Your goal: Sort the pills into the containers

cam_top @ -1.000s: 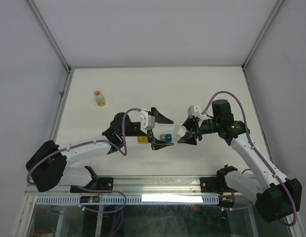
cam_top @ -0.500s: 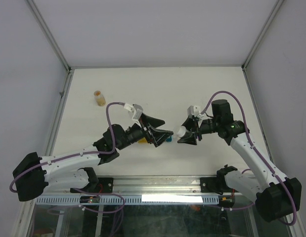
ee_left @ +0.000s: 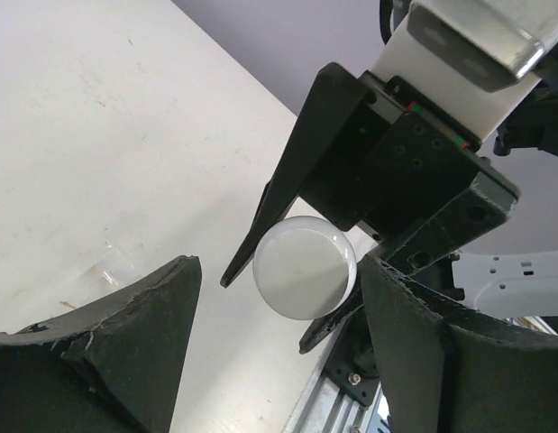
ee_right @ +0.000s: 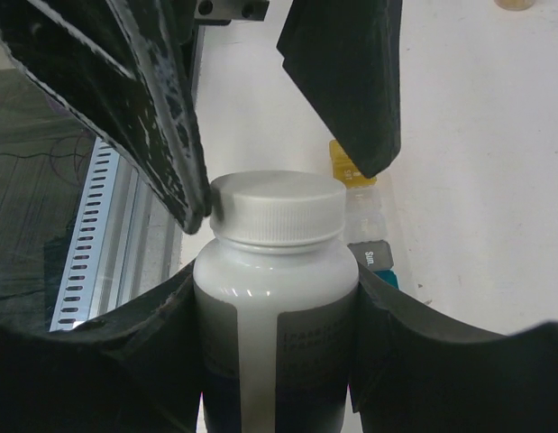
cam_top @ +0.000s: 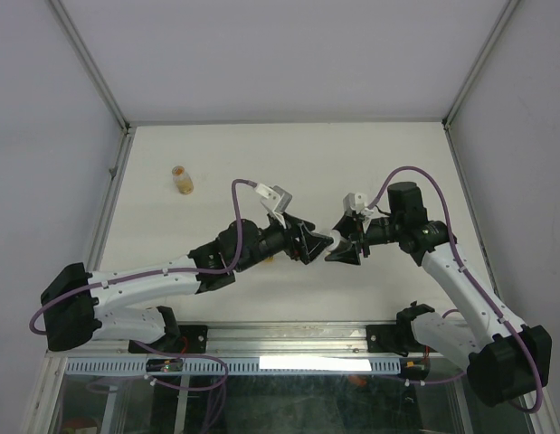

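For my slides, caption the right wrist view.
Right gripper holds a white pill bottle while the open left gripper brackets its cap.

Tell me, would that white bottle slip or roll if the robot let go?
The bottle looks round and smooth, so it would probably roll if laid down, and might slip in a loose grip. Its cap has ridges, which likely make it easier to grip. It looks like stiff plastic, so it probably won't squash.

Bottle (ee_right: 274, 298) in right pincer (cam_top: 339, 247); its cap (ee_left: 304, 268) between fingers (ee_left: 134, 352) of left pincer (cam_top: 313, 242).
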### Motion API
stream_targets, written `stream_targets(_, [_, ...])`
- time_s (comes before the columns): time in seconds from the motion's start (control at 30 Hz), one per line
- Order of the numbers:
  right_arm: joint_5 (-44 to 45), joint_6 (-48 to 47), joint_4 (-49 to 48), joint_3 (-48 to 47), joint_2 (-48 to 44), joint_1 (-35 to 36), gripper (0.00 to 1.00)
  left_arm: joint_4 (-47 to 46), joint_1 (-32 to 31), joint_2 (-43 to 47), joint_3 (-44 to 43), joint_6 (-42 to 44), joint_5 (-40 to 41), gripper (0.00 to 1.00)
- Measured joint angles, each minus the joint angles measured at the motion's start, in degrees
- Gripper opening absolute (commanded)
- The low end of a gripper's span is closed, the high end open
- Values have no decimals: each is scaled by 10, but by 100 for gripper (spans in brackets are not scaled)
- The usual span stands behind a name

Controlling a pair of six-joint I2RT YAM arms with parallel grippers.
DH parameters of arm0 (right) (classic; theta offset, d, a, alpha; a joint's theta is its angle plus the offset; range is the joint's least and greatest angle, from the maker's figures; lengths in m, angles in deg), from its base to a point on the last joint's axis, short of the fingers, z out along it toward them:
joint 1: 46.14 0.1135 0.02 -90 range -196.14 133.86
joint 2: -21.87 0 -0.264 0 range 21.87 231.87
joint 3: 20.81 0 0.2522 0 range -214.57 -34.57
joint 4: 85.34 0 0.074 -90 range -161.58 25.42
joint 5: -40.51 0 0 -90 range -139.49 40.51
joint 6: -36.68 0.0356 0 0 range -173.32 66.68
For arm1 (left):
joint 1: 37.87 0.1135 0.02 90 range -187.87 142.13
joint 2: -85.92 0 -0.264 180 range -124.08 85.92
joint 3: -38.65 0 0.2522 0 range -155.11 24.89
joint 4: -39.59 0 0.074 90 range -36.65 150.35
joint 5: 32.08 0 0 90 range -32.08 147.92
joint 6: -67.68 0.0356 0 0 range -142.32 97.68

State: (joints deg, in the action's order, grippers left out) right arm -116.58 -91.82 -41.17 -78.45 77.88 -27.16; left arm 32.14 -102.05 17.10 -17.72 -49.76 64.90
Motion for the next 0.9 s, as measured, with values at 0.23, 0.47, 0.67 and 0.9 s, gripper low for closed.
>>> stream_targets(0.23, [0, 0, -2, 0, 0, 0, 0, 7, 0, -14, -9, 0, -20, 59])
stream_targets(0.47, [0, 0, -1, 0, 0, 0, 0, 6, 0, -17, -13, 3, -37, 33])
stream_targets(0.67, [2, 0, 4, 0, 0, -2, 0, 6, 2, -23, -17, 17, -52, 22])
stream_targets(0.9, [-10, -1, 12, 0, 0, -3, 0, -40, 42, -32, -9, 155, -204, 14])
